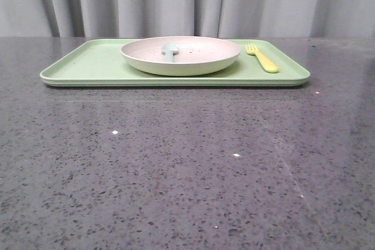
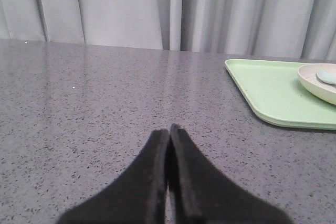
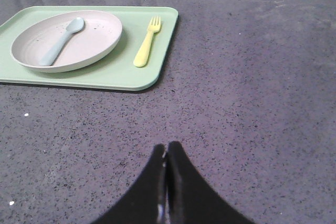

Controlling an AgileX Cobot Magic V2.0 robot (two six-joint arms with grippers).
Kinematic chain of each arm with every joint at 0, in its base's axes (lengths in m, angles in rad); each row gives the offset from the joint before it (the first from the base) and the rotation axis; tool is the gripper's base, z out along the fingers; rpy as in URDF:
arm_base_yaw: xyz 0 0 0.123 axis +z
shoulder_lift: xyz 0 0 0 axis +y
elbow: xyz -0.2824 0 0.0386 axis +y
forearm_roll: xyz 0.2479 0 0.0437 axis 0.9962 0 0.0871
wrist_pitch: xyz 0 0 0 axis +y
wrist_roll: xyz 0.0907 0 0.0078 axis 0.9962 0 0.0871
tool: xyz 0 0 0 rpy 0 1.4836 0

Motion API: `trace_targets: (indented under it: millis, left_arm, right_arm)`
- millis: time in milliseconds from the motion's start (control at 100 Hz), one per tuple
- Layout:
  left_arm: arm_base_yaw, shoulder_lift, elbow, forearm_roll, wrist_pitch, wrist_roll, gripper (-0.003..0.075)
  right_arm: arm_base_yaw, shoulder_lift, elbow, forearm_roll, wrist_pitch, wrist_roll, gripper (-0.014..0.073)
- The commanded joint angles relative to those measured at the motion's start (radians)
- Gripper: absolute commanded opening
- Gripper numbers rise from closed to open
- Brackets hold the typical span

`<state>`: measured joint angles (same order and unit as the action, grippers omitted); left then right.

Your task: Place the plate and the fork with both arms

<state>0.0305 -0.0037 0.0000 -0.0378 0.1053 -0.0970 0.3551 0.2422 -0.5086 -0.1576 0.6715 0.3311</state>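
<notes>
Plate (image 1: 193, 57) sat mid-tray (image 1: 88, 65), spoon (image 1: 169, 52) inside; fork (image 1: 262, 58) at its 3 o'clock. Left gripper (image 2: 169, 132) and right gripper (image 3: 166, 149) were closed, empty. Risk: lifting could spill spoon

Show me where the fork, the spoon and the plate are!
fork (image 3: 146, 49): right wrist view, on its handle.
spoon (image 3: 59, 47): right wrist view, on its handle.
plate (image 1: 193, 66): front view, on its outer wall.
</notes>
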Motion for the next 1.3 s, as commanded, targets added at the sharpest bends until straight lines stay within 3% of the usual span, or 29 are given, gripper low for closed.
trace_targets:
  millis: [0,310,550,690,900,1290]
  left_arm:
    - [0.002,-0.031,0.013,-0.008,-0.075,0.001,-0.0020]
    - [0.002,-0.031,0.013,-0.008,-0.075,0.001,-0.0020]
    - [0.002,-0.031,0.013,-0.008,-0.075,0.001,-0.0020]
    - [0.002,-0.031,0.013,-0.008,-0.075,0.001,-0.0020]
    - [0.002,-0.031,0.013,-0.008,-0.075,0.001,-0.0020]
    - [0.002,-0.031,0.013,-0.008,-0.075,0.001,-0.0020]
  right_arm:
    - [-0.002,0.009,-0.024,-0.023,-0.074,-0.003,-0.0067]
    - [-0.046,0.009,0.035,-0.059,-0.141,-0.009,-0.0067]
    - [-0.150,0.009,0.188,0.063,-0.529,-0.156,-0.0067]
    - [-0.183,-0.015,0.279,0.097,-0.679,-0.200,-0.0067]
    - [-0.234,-0.118,0.414,0.109,-0.747,-0.202,-0.0067]
    - [-0.330,-0.275,0.530,0.118,-0.722,-0.201,-0.0067]
